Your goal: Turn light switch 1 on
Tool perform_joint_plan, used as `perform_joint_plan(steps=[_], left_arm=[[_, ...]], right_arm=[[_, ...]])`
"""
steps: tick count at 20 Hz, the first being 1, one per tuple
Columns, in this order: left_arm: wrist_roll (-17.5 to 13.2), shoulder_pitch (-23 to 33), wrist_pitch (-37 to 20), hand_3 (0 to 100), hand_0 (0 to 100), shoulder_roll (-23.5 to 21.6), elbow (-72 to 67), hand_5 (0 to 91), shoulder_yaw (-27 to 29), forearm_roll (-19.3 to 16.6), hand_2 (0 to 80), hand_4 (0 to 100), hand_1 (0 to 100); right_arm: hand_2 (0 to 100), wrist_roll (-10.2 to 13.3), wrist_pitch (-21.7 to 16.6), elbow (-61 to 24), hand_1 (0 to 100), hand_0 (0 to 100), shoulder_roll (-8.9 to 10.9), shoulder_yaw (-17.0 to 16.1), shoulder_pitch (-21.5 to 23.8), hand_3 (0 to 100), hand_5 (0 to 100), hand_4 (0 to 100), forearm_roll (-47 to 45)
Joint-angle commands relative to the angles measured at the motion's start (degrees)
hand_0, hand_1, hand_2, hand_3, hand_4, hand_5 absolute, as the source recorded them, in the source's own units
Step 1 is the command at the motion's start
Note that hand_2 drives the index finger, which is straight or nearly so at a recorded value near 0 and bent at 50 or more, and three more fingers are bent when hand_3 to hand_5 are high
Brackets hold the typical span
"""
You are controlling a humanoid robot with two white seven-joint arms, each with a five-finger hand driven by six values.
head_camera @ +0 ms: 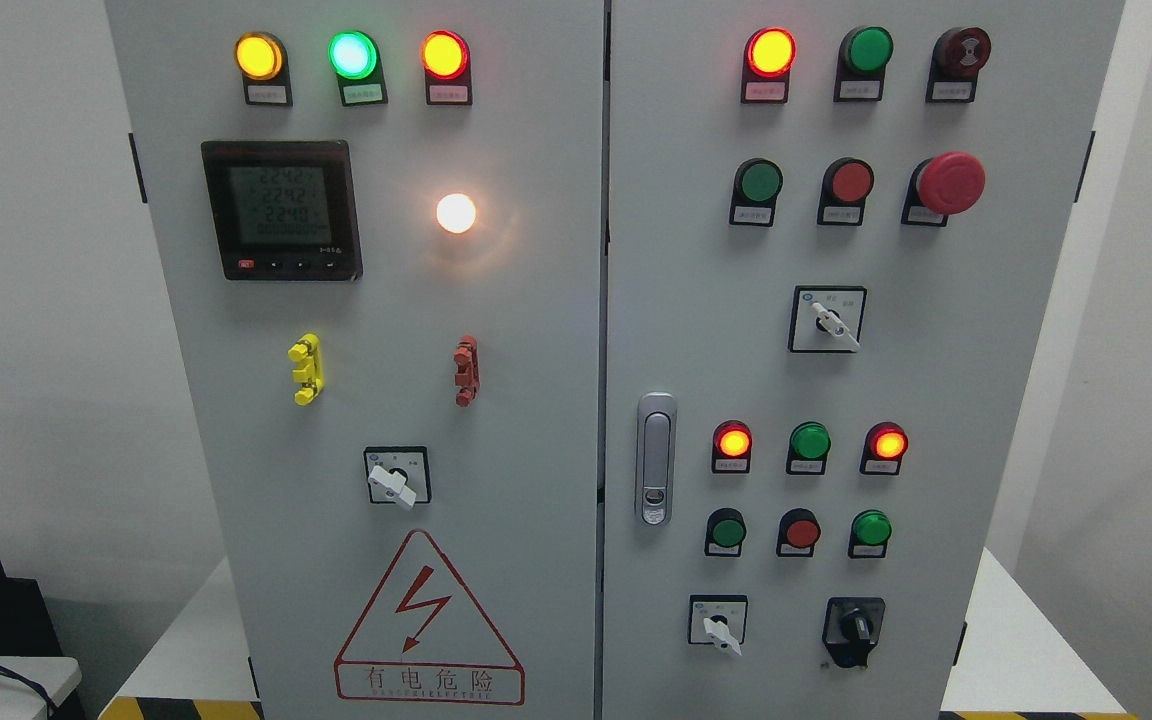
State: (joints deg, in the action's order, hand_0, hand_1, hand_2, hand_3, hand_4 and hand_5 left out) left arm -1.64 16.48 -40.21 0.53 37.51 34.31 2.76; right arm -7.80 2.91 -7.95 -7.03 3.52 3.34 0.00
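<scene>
The rotary switch (397, 477) with a white handle sits on the left door (376, 360) of the grey control cabinet, low and near the middle of that door, its handle pointing down to the right. Just above it, a yellow clip-like fitting (305, 368) and a red one (466, 370) flank the space on either side. Higher up, a round white lamp (456, 213) glows brightly beside a dark digital meter (281, 210) showing lit figures. Along the top of this door stand three lit indicators: yellow (258, 56), green (353, 55) and red (444, 55). Below the switch is a red triangular warning sign (428, 625) with a lightning bolt. The right door (936, 360) carries a metal latch handle (655, 458), further rotary switches (828, 320), rows of red and green lamps and buttons, and a red mushroom-head button (950, 183). Neither of the robot's hands shows anywhere in the head view, so their fingers cannot be judged.
</scene>
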Motion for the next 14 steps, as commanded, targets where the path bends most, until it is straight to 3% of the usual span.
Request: perform_joint_plan(steps=[1,4,7,9,11,14], left_arm=[[-0.4,-0.6,4.6,23,22,-1.3,-30.8,0.0,-4.7,-0.6,8.4,24,16],[-2.0,-0.7,15.6,15,26,-1.4,-33.9,0.0,-8.4,-0.5,4.7,19,17],[-3.7,-0.8,20.4,9,29,-1.4,-34.2,0.0,-10.9,-0.8,0.0,13,17],[-3.1,-1.2,22.4,1,30,-1.5,-34.3,0.0,-16.9,-0.8,0.0,5,14],[-3.0,-1.8,24.9,0,31,-2.2,-34.2,0.0,-24.4,-0.7,0.0,0,12],[-0.7,-5.0,28.8,0,31,-2.4,-34.2,0.0,-27.4,-0.7,0.0,0,10]], right_arm=[[0,0.0,0.0,0.0,39,12,0.00,0.0,0.0,0,0,0,-1.0],[0,0.0,0.0,0.0,39,12,0.00,0.0,0.0,0,0,0,-1.0],[0,0.0,0.0,0.0,39,12,0.00,0.0,0.0,0,0,0,-1.1],[0,0.0,0.0,0.0,39,12,0.00,0.0,0.0,0,0,0,-1.0],[0,-0.1,0.0,0.0,39,12,0.00,0.0,0.0,0,0,0,-1.0],[0,-0.1,0.0,0.0,39,12,0.00,0.0,0.0,0,0,0,-1.0]])
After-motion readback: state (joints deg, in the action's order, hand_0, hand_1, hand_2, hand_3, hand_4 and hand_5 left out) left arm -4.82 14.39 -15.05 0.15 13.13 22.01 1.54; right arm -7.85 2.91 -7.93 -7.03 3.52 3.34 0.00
